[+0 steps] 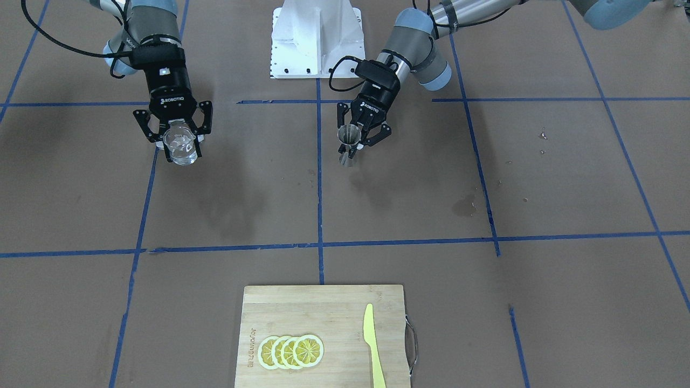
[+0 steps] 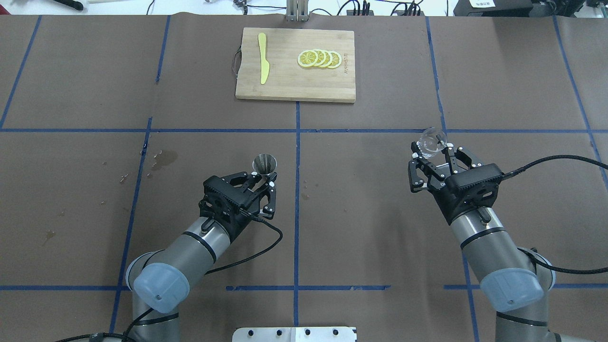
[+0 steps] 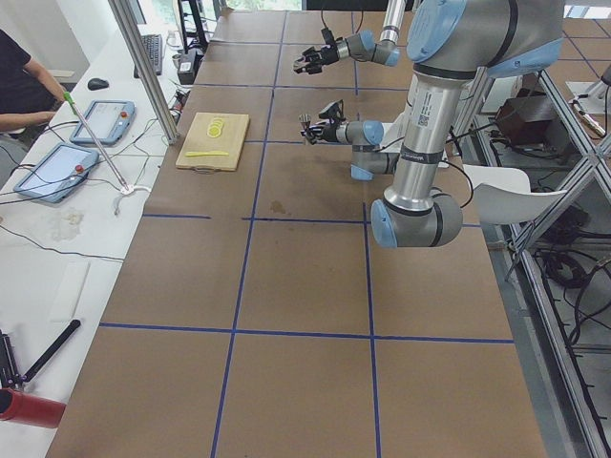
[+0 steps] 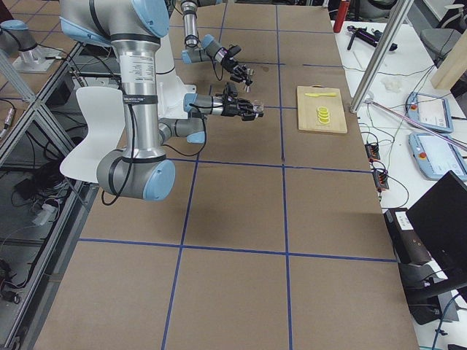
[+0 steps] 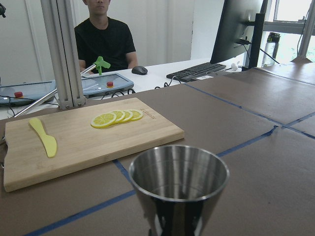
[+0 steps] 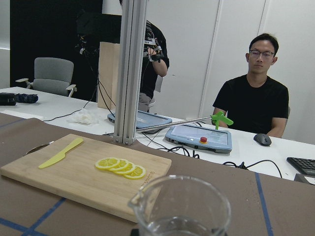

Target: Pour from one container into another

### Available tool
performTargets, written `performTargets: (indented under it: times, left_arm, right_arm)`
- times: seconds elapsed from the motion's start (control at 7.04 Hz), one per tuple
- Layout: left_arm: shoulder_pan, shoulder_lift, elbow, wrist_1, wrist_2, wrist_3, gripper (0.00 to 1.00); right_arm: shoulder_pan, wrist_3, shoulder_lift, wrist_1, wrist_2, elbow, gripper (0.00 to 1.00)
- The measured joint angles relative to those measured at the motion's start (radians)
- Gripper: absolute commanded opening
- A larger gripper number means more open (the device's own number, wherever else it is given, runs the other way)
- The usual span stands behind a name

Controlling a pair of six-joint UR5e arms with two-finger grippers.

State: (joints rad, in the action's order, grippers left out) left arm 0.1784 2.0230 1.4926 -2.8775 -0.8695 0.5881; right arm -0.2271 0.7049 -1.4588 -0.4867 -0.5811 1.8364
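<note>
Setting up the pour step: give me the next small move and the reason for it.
Probably carry the right gripper with its clear glass sideways toward the steel jigger in the left gripper, with the glass kept upright. Both vessels are already gripped, but a wide stretch of table lies between them, so tipping now would miss the jigger's open mouth.

Nearer than the cutting board (image 5: pixel 98 145), my wrist views cut off the jigger (image 5: pixel 179 196) below its upper cone and the glass (image 6: pixel 182 211) above its base.
</note>
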Motion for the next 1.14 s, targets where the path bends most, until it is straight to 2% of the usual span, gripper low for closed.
performTargets:
  times: [0.28,0.71,1.14]
  left_arm:
    - [-0.018,0.005,-0.018,-0.027,0.02,-0.008,0.0]
    - [-0.04,0.057,-0.022,-0.03,0.02,-0.023,0.0]
    - [-0.045,0.113,-0.053,-0.029,0.001,-0.029,0.0]
  right_arm:
    - [0.034,-0.001,0.069,-0.113,-0.011,0.039,0.0]
    - [0.078,-0.001,0.145,-0.352,-0.027,0.147,0.0]
    - [0.103,-0.001,0.217,-0.531,-0.029,0.176,0.0]
